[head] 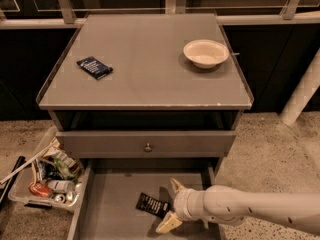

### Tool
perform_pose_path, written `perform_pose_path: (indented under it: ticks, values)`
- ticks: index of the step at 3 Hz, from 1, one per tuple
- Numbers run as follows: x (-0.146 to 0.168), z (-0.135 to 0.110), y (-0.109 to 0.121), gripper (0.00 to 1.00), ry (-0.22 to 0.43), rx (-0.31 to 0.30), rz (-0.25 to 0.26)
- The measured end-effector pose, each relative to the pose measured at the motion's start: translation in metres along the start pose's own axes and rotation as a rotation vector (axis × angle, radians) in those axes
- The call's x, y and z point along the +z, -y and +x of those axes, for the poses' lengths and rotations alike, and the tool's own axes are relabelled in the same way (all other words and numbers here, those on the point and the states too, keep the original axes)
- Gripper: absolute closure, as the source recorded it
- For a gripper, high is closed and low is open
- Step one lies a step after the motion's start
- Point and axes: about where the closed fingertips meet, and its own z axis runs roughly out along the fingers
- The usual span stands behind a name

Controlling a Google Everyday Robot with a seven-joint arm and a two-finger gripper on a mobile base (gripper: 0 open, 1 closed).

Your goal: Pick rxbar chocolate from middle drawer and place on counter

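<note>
- Toward 10 o'clock on the desk (150, 79), a dark blue packet (94, 67) with white print, lying flat.
- Toward 2 o'clock on the same top, a pale shallow bowl (205, 53), well apart from the packet.
- Under the desk top, a dark open gap, then a shut grey drawer front (100, 145) with a small round knob (148, 147) at its middle.
- Below that front, the middle drawer (112, 199), standing open toward 6 o'clock, with only the bar and the hand over its grey floor.
- At 9 o'clock of the drawer, on the speckled ground, a clear bin (20, 196) crammed with packets and cans, just beside the drawer's left wall.
- At 3 o'clock of the desk, a white post (302, 91), leaning.
- Between the hand and the desk top, at 12 o'clock of the hand, the shut drawer front and the desk's front rim.
- Coming in from 4 o'clock, a white arm (250, 213), low and nearly level across the drawer's right wall, wrist aimed toward 9 o'clock.
- In the drawer's right half, the hand (171, 205), its two tan fingers (167, 225) spread wide, one toward 12 o'clock and one toward 6 o'clock, holding nothing.
- At 9 o'clock of the hand, the rxbar chocolate (152, 205), black with white lettering, flat on the drawer floor and slightly askew.
- Right end of the bar in between the spread fingers; touching or just apart, cannot tell.
</note>
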Motion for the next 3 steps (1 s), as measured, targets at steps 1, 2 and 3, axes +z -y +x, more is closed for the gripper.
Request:
perform_pose_path:
  ticks: [1,2,3]
  values:
    - [0.016,0.011,0.003,0.00,-0.010,0.021,-0.006]
    - [0.033,0.015,-0.002,0.00,-0.005,0.035,-0.025]
    - [0.049,0.018,-0.005,0.00,0.003,0.047,-0.035]
